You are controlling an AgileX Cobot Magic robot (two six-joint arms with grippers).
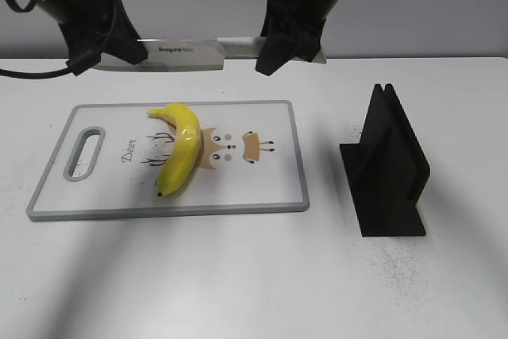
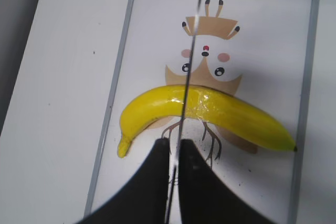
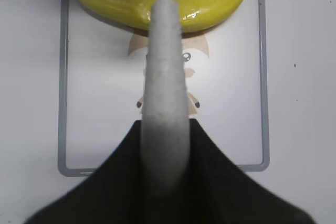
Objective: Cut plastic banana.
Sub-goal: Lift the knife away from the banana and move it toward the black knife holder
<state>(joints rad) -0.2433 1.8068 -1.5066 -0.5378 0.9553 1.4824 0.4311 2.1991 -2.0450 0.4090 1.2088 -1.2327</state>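
The yellow plastic banana (image 1: 181, 147) lies on the white cutting board (image 1: 262, 188), left of its cartoon print; it also shows in the left wrist view (image 2: 210, 114) and the right wrist view (image 3: 126, 3). A knife (image 1: 182, 49) hangs level in the air above the board's far edge. My right gripper (image 1: 286, 45) is shut on its white handle (image 3: 165, 87). My left gripper (image 1: 107, 49) is shut on the blade's tip end (image 2: 191, 51); the blade's edge runs straight above the banana's middle.
A black knife stand (image 1: 389, 168) stands on the white table right of the board. The board has a grey rim and a handle slot (image 1: 83, 152) at its left end. Bare table lies in front of the board.
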